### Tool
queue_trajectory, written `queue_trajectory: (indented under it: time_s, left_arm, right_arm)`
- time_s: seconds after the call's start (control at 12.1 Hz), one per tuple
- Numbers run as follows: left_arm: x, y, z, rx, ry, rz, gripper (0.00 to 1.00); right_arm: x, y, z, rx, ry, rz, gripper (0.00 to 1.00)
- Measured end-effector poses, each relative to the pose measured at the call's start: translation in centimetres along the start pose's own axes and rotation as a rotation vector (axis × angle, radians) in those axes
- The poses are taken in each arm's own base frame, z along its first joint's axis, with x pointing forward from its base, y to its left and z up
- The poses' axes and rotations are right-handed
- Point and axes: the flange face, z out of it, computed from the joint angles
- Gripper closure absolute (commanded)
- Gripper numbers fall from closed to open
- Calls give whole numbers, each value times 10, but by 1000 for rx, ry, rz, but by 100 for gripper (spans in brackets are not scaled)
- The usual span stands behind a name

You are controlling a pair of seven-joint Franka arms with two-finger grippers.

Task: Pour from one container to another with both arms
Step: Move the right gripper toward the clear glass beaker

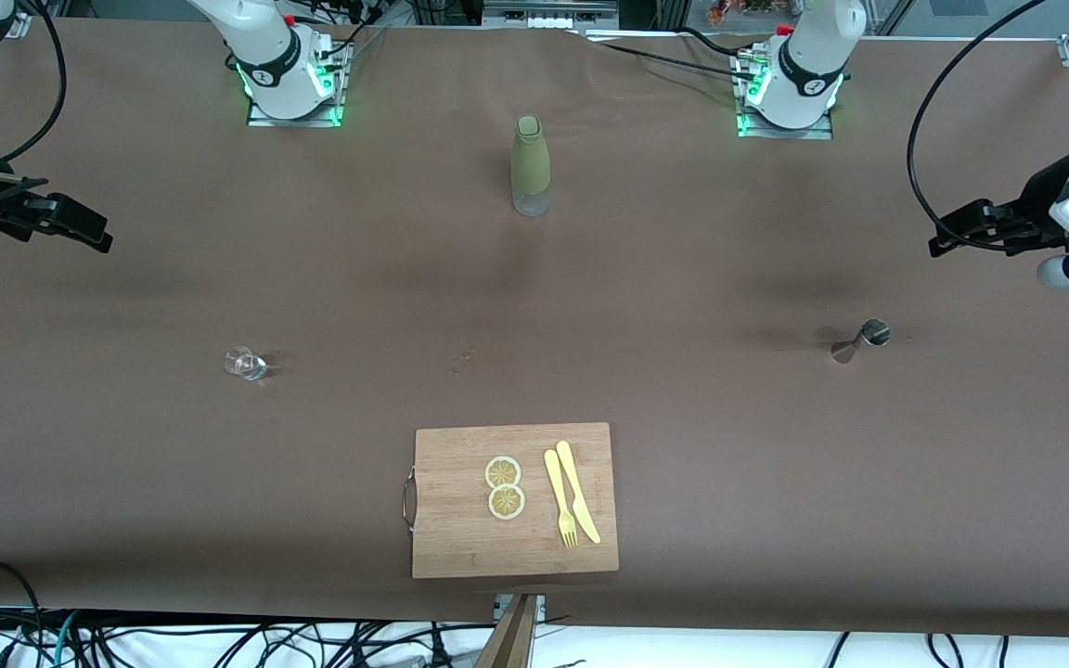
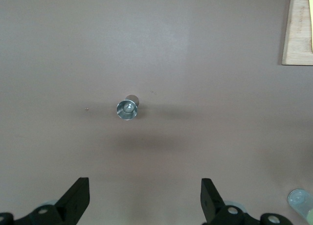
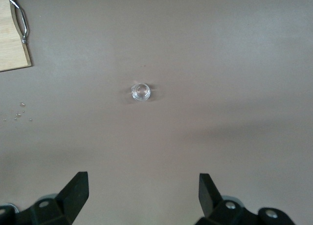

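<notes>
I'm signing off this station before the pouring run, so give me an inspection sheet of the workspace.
Surface: brown table cover, a few small droplets.
Job's things: metal jigger upright; small clear glass upright; bottle with green sleeve upright between the bases.
Clutter: cutting board with two lemon slices, yellow fork and knife.
Grippers: left hand open, high over the jigger; right hand open, high over the glass.
Cables: black cables near the table's ends and front edge.
Surroundings: equipment and metal frames behind the table.
</notes>
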Motion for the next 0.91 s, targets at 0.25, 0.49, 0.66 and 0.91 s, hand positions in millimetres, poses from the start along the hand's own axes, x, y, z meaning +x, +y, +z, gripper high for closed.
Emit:
queue_trajectory:
  time_s: [0.25,0.49,0.66,0.91]
  left_arm:
    - [2,-26,2,-6,-11,48,0]
    - [-3,-38,-14,-8,-11,133,0]
    - [-8,-61,-20,-14,-13,182,0]
    - [-16,-121,-22,-29,-10,246,0]
  right_arm:
    - [0,0,0,0,0,0,0]
    - [0,0,0,0,0,0,0]
    - [0,0,0,0,0,0,0]
    - [0,0,0,0,-1,0,0]
